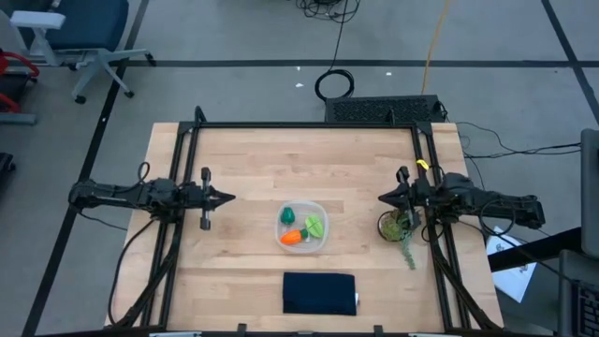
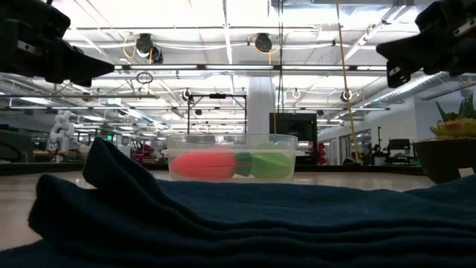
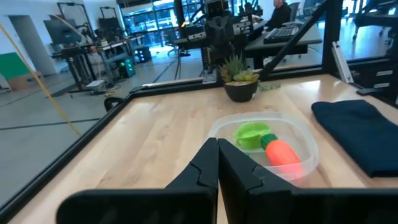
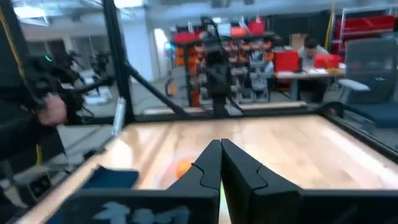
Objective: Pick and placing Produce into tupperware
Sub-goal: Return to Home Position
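Three produce (image 1: 314, 226) in tupperware (image 1: 316, 208) | midway between left gripper (image 1: 227, 197), right gripper (image 1: 382, 197)

Wooden worktop (image 1: 243, 168), black frame (image 1: 309, 124) around its edges. Navy cloth (image 1: 319, 293) lies flat at the edge nearest the low camera, roughly centred. Spiky potted plant (image 1: 394, 226) in a dark bowl sits by the right-hand rail, with a loose green sprig (image 1: 409, 255) just beside it. On the floor beyond: coiled black cable (image 1: 334, 85), office chair (image 1: 89, 23). Person (image 3: 280, 12) seated at a desk in the background.

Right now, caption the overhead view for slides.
Carrot and two green pieces fill the tupperware; left arm, right arm flank it, jaws shut.
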Robot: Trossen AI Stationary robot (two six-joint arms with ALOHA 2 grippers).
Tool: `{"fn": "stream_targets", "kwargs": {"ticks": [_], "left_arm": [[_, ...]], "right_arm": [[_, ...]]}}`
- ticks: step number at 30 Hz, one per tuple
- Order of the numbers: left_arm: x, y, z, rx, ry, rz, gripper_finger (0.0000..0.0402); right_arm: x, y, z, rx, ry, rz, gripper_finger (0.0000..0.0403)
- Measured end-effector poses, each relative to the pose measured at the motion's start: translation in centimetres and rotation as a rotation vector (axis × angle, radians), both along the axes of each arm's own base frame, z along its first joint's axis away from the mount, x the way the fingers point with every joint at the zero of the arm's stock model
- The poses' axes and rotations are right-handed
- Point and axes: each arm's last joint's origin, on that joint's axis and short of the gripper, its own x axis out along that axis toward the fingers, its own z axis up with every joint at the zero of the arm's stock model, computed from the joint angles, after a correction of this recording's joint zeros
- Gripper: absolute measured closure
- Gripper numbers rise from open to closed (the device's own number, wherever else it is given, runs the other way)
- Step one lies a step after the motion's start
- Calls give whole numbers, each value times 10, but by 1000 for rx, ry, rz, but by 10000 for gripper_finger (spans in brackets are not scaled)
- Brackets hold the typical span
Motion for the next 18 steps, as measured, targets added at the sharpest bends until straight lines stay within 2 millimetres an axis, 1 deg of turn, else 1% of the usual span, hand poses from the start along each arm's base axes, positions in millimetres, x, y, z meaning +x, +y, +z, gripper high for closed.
{"fn": "stream_targets", "kwargs": {"ticks": [2,6,10,18], "left_arm": [[0,0,0,7,0,-1,400],[0,0,0,1,0,-8,400],[0,0,0,-14,-1,-5,399],[0,0,0,-34,-1,-2,400]], "right_arm": [[0,0,-3,-6,29,-1,403],[2,1,-8,34,18,29,403],[1,1,-1,80,-68,35,403],[1,1,-1,83,-68,38,403]]}}
